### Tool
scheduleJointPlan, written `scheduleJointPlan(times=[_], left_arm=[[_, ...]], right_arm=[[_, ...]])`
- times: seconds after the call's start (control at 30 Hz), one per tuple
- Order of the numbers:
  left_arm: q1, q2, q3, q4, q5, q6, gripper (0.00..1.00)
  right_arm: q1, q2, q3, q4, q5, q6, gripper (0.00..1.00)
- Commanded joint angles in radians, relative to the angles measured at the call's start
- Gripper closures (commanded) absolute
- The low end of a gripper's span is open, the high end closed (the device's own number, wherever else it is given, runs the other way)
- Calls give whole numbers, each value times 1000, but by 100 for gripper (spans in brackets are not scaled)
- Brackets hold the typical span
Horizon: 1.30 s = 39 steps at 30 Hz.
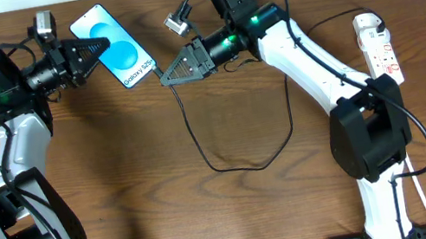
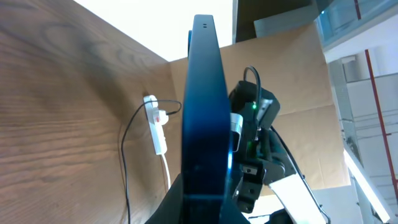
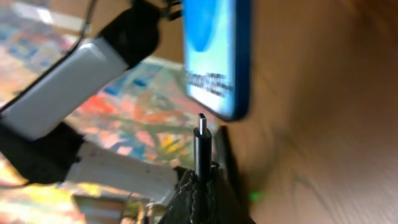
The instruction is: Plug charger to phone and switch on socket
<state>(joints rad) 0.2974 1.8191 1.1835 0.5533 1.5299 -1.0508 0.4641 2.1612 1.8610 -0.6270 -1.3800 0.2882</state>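
Observation:
The phone (image 1: 117,48), its blue screen lit, is held off the table at the back left with my left gripper (image 1: 101,47) shut on its left end. In the left wrist view the phone (image 2: 203,106) stands edge-on between my fingers (image 2: 231,208). My right gripper (image 1: 163,78) is shut on the charger plug tip, just right of the phone's lower corner. In the right wrist view the plug tip (image 3: 202,138) points up at the phone's bottom edge (image 3: 217,68), a small gap apart. The charger cable (image 1: 244,169) loops across the table. The socket (image 1: 381,44) lies at the far right.
The white socket strip with its cord (image 2: 157,127) also shows far off in the left wrist view, beyond the phone. My right arm (image 1: 308,59) reaches across the table's middle. A small grey camera is mounted at the right wrist.

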Motion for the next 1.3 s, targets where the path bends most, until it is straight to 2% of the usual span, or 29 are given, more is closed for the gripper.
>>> scheduleJointPlan(times=[0.0,1.27], left_arm=[[-2,-20,2,10,41,-2,93],[-1,-20,2,10,-1,-2,93]], right_arm=[[6,67,-10,4,-138,-14,99],[50,100,-10,71,-179,-22,99]])
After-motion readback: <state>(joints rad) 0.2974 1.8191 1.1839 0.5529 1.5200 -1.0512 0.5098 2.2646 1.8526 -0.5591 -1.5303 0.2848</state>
